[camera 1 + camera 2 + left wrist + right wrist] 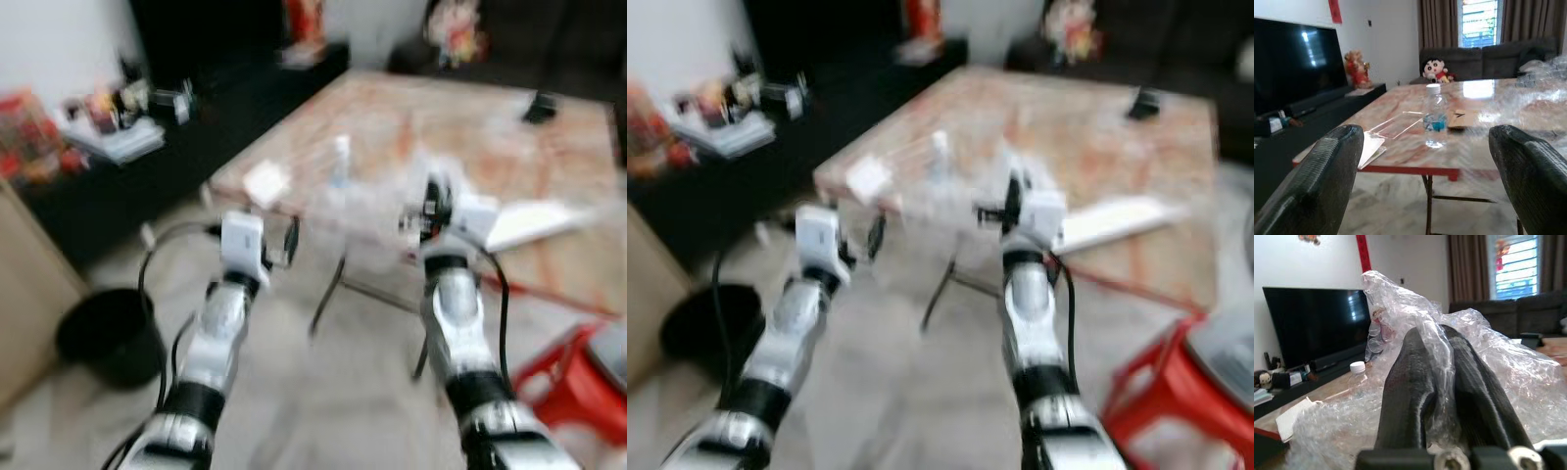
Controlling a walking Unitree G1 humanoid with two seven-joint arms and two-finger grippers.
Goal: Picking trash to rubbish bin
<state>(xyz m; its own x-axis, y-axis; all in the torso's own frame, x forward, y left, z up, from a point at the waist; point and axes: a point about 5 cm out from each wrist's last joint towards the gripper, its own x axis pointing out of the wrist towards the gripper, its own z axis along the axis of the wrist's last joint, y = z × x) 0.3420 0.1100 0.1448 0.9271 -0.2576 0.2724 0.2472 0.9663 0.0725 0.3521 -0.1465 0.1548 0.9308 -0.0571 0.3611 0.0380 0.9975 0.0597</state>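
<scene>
Right gripper (1442, 382): fingers pinched together on the crumpled clear bubble-wrap sheet (1415, 308).
Left gripper (1427, 161): fingers spread, nothing between them.
Beyond left gripper: small clear plastic water bottle (1435, 116) upright on marble-patterned table (1400, 164).
Left of left gripper: round black rubbish bin (110, 333) on floor.

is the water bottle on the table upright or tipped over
Upright. The water bottle stands on its base on the table, white cap on top, a little liquid low inside it.
</scene>
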